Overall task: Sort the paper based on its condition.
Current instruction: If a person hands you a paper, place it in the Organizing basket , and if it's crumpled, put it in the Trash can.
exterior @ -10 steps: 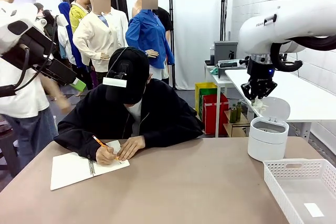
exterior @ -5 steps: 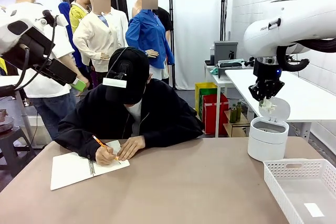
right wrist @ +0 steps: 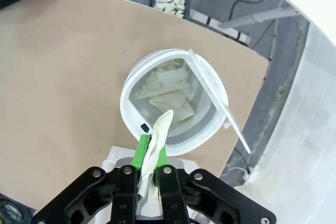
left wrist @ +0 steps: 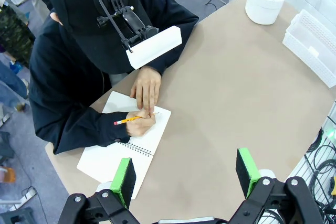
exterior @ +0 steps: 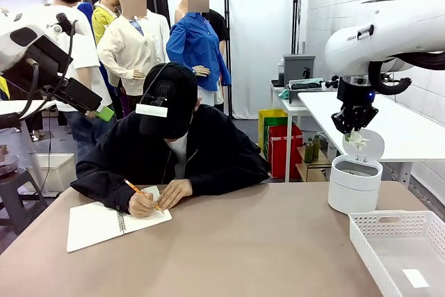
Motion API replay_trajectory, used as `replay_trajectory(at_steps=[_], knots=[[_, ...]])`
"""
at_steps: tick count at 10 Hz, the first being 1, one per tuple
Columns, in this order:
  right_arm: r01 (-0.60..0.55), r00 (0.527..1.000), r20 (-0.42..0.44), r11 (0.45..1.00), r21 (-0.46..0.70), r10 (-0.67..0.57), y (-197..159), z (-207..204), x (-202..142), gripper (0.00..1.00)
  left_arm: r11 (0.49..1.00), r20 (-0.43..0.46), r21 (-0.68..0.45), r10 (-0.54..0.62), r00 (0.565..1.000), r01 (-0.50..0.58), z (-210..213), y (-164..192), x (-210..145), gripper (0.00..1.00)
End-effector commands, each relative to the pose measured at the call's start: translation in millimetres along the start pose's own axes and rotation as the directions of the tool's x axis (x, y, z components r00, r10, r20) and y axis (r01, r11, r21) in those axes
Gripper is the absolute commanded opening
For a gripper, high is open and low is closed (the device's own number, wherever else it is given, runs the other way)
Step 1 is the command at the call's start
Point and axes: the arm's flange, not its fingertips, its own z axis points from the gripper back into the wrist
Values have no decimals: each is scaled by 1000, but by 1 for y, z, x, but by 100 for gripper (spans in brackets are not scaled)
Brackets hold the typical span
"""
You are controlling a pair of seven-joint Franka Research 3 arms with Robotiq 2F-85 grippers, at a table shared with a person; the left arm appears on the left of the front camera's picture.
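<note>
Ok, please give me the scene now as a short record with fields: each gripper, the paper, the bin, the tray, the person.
right gripper: shut on crumpled paper, above the bin
left gripper: open, holds nothing, high over the table
bin: white, lid open, paper scraps inside
tray: white basket at the robot's right, one small flat slip inside
person: writes with a pencil in a spiral notebook
</note>
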Motion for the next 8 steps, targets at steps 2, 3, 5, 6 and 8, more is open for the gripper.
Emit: replay_trajectory(at_steps=[2, 3, 5, 6, 8], knots=[[-1, 1000, 0, 1000, -3, 1, 0, 2, -1, 39, 1000, 2, -1, 1, 1000, -1, 0, 0, 0, 100], [-3, 1000, -2, 1000, -4, 3, -1, 2, -1, 58, 1000, 2, -1, 1, 1000, -1, 0, 0, 0, 100], [-8, 1000, -13, 1000, -7, 8, 0, 3, -1, 96, 1000, 2, -1, 1, 1000, -1, 0, 0, 0, 100], [-12, 1000, -17, 1000, -11, 12, 0, 3, -1, 100, 1000, 2, -1, 1, 1000, -1, 0, 0, 0, 100], [-21, 1000, -24, 1000, -12, 20, 2, 3, -2, 100, 1000, 2, -1, 1, 1000, -1, 0, 0, 0, 100]])
